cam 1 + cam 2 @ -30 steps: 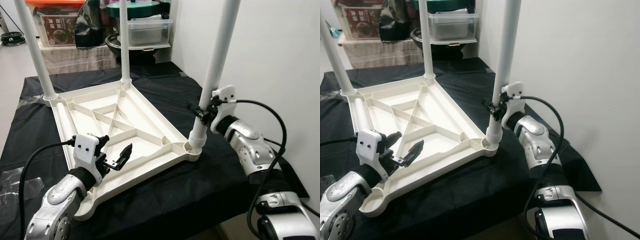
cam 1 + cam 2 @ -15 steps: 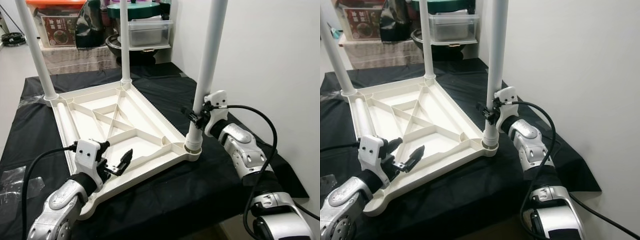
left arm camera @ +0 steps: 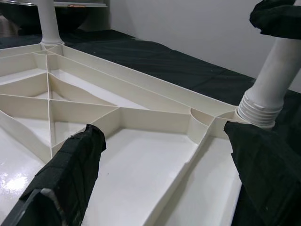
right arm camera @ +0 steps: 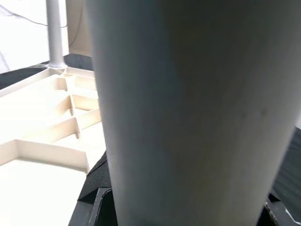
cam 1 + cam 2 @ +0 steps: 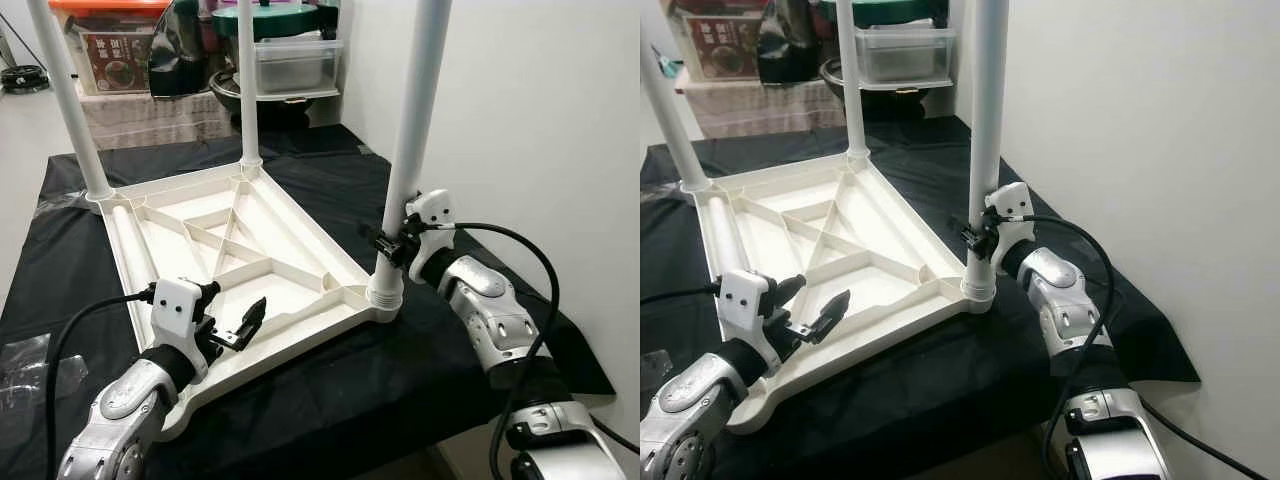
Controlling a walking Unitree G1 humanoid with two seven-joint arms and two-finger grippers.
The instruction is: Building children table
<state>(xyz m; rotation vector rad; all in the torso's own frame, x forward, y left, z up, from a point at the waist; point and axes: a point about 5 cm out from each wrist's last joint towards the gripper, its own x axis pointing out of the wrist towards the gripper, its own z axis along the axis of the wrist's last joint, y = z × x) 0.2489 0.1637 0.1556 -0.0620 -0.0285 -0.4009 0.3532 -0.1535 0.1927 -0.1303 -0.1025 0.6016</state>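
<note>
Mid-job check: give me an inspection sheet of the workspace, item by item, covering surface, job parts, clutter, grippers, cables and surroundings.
Surface: black cloth covers the work table.
Job's things: white tabletop lies upside down, ribs up. Near-right leg is held at its corner socket, not yet seated in it; far-left leg and far-middle leg stand. A fourth leg lies flat along the tabletop's left edge.
Clutter: clear plastic wrap at the cloth's left edge.
Grippers: right gripper shut on the near-right leg, low down. Left gripper open, over the tabletop's near edge.
Cables: black cable loops along the right arm; another along the left arm.
Surroundings: white wall to the right; storage boxes and pots behind.
</note>
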